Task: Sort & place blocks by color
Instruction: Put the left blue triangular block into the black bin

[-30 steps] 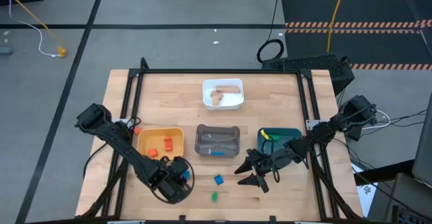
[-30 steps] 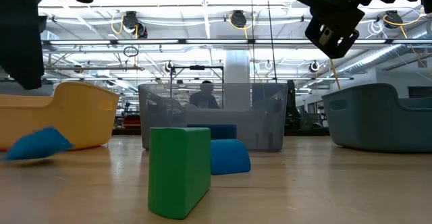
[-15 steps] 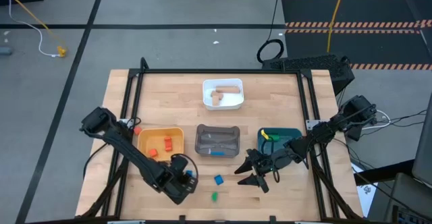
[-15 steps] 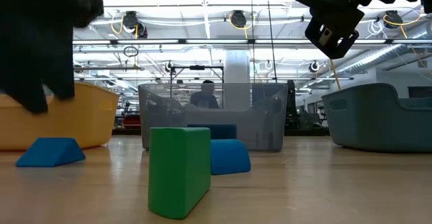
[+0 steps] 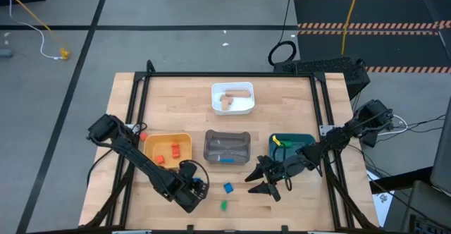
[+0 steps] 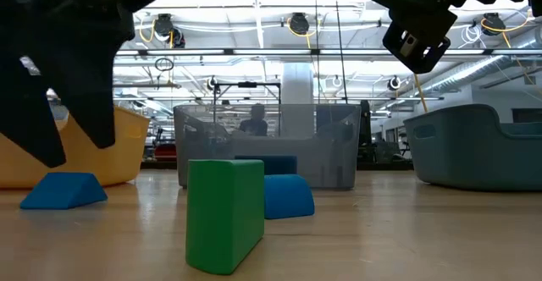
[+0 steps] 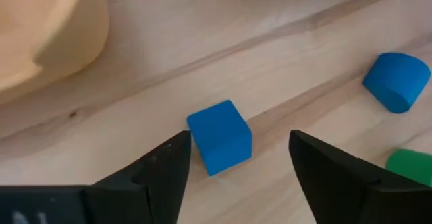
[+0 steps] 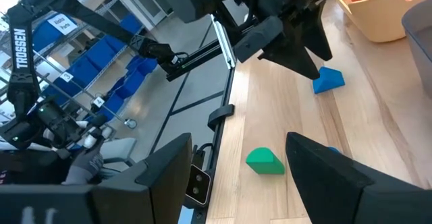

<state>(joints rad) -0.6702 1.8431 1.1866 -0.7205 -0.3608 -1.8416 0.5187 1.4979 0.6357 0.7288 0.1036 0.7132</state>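
We see a grey floor [image 5: 176, 44] crossed by dark lines around the wooden tabletop [image 5: 176, 100] — a black mat [image 5: 366, 22] with striped tape beyond it, and a yellow cable [image 5: 32, 15] trailing nearby.

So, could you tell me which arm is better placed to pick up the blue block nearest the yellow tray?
Left. Its open pincer hangs right over that blue block, fingers either side; the right pincer waits farther off.
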